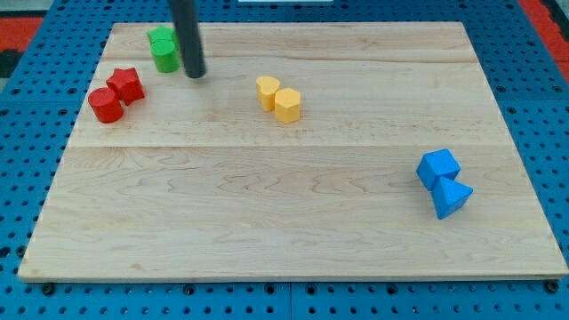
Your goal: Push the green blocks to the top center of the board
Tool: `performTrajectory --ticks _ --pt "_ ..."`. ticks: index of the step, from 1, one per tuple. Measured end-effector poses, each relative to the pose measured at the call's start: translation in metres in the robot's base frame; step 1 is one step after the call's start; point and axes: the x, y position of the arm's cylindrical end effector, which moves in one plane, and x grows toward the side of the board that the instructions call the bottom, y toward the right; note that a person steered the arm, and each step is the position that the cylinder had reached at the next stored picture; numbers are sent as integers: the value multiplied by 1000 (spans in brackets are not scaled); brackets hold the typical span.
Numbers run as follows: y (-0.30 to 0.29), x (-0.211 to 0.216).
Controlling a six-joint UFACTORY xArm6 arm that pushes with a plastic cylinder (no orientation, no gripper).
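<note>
Two green blocks stand together at the view's top left: a green cylinder in front and a second green block right behind it, its shape unclear. My tip is on the board just right of the green cylinder, slightly below it, very close to it; I cannot tell whether it touches. The dark rod rises out of the view's top.
A red star block and a red cylinder sit at the left edge. Two yellow blocks lie right of my tip. A blue cube and a blue triangular block sit at the right. The wooden board lies on a blue pegboard.
</note>
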Motion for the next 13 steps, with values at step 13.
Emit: performTrajectory --ticks 13 --pt "149 -51"
